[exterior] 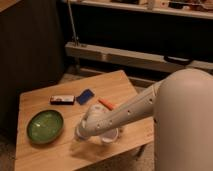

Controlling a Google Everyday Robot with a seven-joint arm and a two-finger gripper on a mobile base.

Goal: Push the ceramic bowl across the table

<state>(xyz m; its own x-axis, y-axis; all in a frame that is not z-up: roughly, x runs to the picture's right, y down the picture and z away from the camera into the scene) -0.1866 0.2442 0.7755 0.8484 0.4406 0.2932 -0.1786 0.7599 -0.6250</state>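
The green bowl [45, 126] sits on the left part of the wooden bench [117, 85], near the front left corner, flat and upright, with its paler centre showing. A strip of bare wood shows all around its rim.

The robot's white arm [127, 109] reaches in from the large rounded body [185, 120] on the right and slants down and to the left across the bench. The claw [80, 135] is at the low end of that arm, close over the wood and just to the right of the bowl. A narrow gap of wood shows between the two, so it does not seem to touch the bowl. Whether the claw is open or closed cannot be told from this view.

A small white cup [111, 136] stands just to the right of the claw, partly hidden under the arm. Farther back on the bench lie a flat black and white packet [62, 100], a small blue item [85, 96] just beside it, and an orange stick-shaped thing [106, 103] next to the arm. All three are well apart from the bowl.

Behind the bench a long grey shelf [140, 54] runs across the dark background.
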